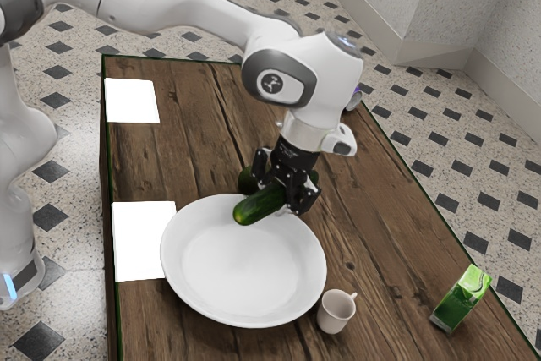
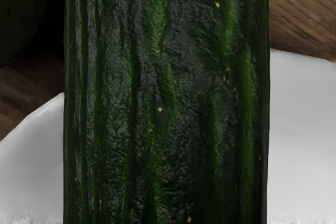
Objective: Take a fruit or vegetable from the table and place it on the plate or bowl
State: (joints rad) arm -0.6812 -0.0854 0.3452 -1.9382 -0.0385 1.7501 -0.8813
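**A:** Where is the long dark green cucumber (image 1: 258, 206) right now?

**B:** The black two-finger tool (image 1: 285, 196) has it clenched crosswise. It hangs above the round white ceramic plate (image 1: 211, 293), over the rim at about twelve o'clock. The wrist view shows white dish under part of it and the dark wooden tabletop (image 1: 380, 209) beyond.

**A:** What could go wrong?

**B:** Releasing here, I think. It sits over the edge, not the middle, and it is round. It could strike the rim, tip and roll back off toward the other dark green vegetable (image 1: 247, 178) at the tool's ten o'clock.

**A:** And carrying it further in?

**B:** Safer, but a high drop may bounce it toward the small white cup (image 1: 336, 310) at the plate's four o'clock.
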